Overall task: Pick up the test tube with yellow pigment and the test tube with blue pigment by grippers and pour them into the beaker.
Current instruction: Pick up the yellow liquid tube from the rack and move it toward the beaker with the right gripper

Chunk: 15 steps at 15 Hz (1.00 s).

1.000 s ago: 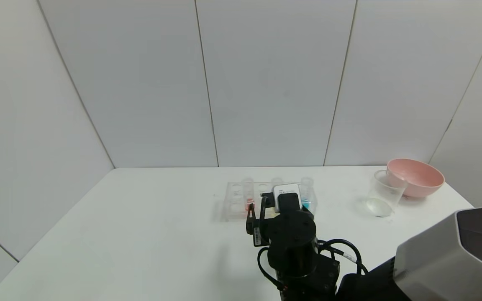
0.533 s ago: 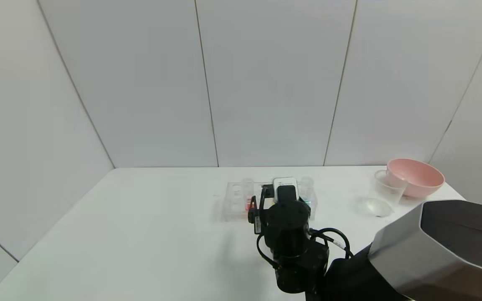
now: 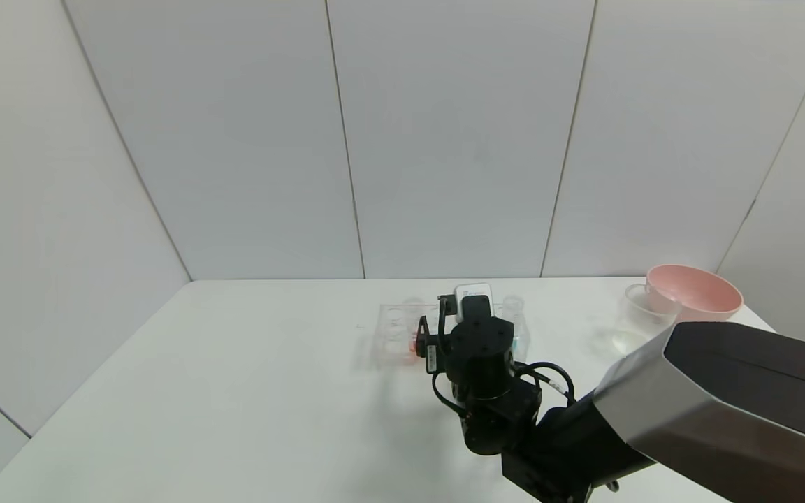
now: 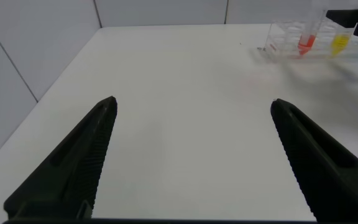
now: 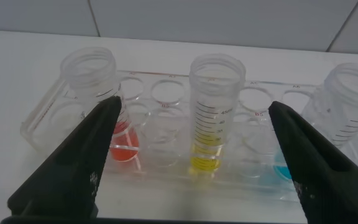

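Note:
The test tube with yellow pigment (image 5: 213, 118) stands upright in the clear rack (image 5: 166, 93), in line with the gap between my right gripper's (image 5: 194, 104) open fingers and just beyond their tips. The test tube with blue pigment (image 5: 347, 118) stands in the same rack on the beaker side. In the head view the right gripper (image 3: 444, 325) hovers at the rack (image 3: 392, 335) and hides the yellow tube. The beaker (image 3: 643, 314) stands far right. My left gripper (image 4: 192, 101) is open and empty over bare table, far from the rack (image 4: 284, 40).
A tube with orange-red liquid (image 5: 101, 93) stands in the rack on the side away from the beaker. A pink bowl (image 3: 696, 293) sits just behind the beaker near the table's right edge. White walls close the table at the back.
My right arm has reached forward, carrying the open gripper from in front of the rack up to it. The tubes, the beaker and the bowl have not moved.

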Tool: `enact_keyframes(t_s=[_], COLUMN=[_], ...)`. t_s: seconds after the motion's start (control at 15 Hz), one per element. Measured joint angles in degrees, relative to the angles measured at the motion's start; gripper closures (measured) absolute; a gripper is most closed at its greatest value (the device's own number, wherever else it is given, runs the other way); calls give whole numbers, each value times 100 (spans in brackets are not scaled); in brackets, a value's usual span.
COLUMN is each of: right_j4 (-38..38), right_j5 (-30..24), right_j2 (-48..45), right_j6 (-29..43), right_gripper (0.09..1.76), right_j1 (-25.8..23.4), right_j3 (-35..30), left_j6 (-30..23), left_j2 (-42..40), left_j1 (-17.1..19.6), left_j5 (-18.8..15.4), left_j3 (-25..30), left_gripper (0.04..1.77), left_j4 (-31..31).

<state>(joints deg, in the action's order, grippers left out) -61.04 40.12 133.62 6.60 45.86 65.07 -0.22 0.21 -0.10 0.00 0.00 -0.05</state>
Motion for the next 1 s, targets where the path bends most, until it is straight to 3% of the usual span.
enact_keyframes(t_s=[1.0], right_j4=[-68], right_j5=[-503], right_j2=[106], right_j6=[5], right_gripper=[14], right_j1=[-282], right_j3=[83], left_j6=[-2], left_j2=[0], left_j1=[2], left_j5=[0], left_j3=[0], left_gripper=[5], left_j4=[0])
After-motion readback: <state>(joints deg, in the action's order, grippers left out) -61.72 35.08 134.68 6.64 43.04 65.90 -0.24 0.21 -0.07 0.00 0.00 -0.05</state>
